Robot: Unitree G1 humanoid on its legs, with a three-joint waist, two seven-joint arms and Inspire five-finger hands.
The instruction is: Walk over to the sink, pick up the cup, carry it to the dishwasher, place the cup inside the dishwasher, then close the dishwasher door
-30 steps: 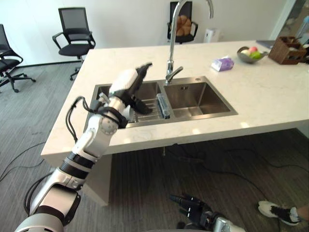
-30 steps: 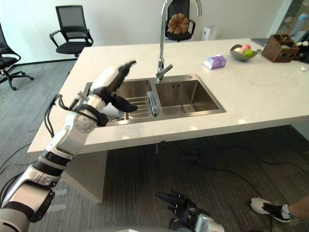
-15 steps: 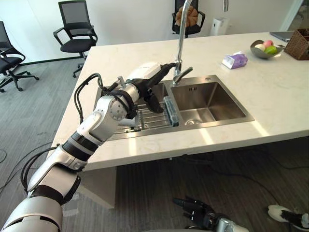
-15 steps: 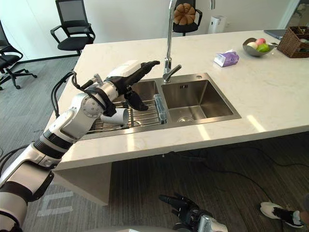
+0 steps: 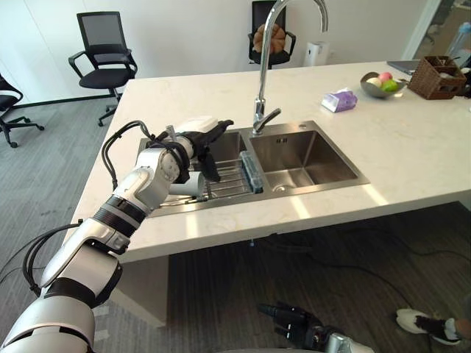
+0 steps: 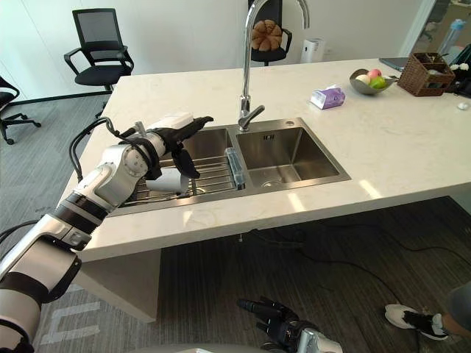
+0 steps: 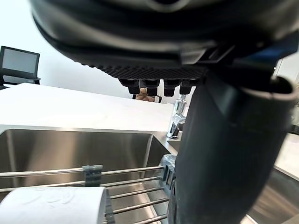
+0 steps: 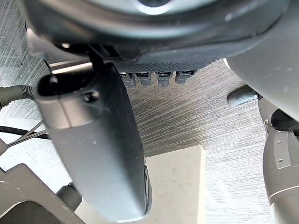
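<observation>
Left eye view, centre left: the left robot hand [image 5: 200, 137] hovers released over the white cup [image 5: 187, 187], which lies sideways on the sink rack [image 5: 224, 184]. Left wrist view: its fingers [image 7: 154, 84] are straight, clear of the cup. Right eye view, bottom centre: the right robot hand [image 6: 281, 329] hangs released.

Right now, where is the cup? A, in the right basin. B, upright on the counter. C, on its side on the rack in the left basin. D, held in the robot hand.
C: the cup lies on its side on the rack in the left basin, and the left robot hand hangs open over it without holding it.
</observation>
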